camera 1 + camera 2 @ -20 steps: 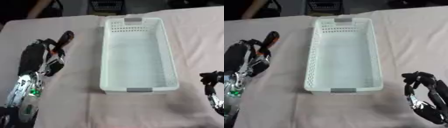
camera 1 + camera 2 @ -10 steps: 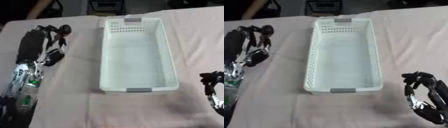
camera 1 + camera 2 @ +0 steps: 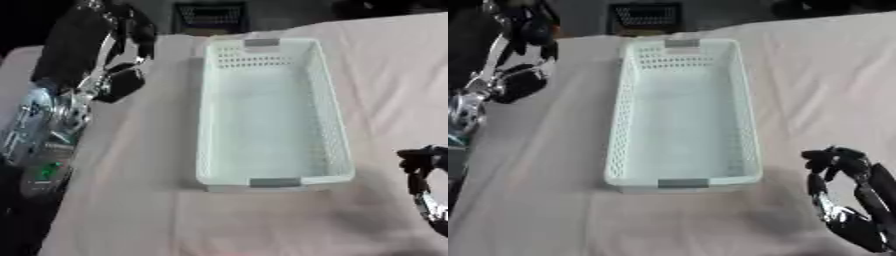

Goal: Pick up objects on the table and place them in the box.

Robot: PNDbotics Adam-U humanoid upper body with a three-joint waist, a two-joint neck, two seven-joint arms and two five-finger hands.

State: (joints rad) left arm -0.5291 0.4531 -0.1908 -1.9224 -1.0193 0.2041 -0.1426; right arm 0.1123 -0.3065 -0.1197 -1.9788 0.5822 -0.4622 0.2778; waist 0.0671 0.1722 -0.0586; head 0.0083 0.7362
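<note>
Ahead of us, the long white basket point(image 3: 273, 112) lies lengthwise on the cloth-covered surface point(image 3: 385, 75), its grey-tabbed short ends point(image 3: 274, 182) pointing toward us and away. We see nothing inside it; its pale floor is bare.

Our left hand point(image 3: 131, 35) is raised at the upper left, beside the far end of the basket and apart from its rim. Its fingers point(image 3: 535, 30) are curled in, and earlier frames showed a dark, orange-tipped thing between them, and the hand still has hold of it. The silver and black forearm point(image 3: 52, 110) runs down the left edge of the view.

Our right hand point(image 3: 837, 162) rests at the lower right, near the basket's near corner but not touching it. Its fingers point up and bend inward, and they hold nothing.

A dark crate point(image 3: 208, 17) sits beyond the far edge of the surface.
</note>
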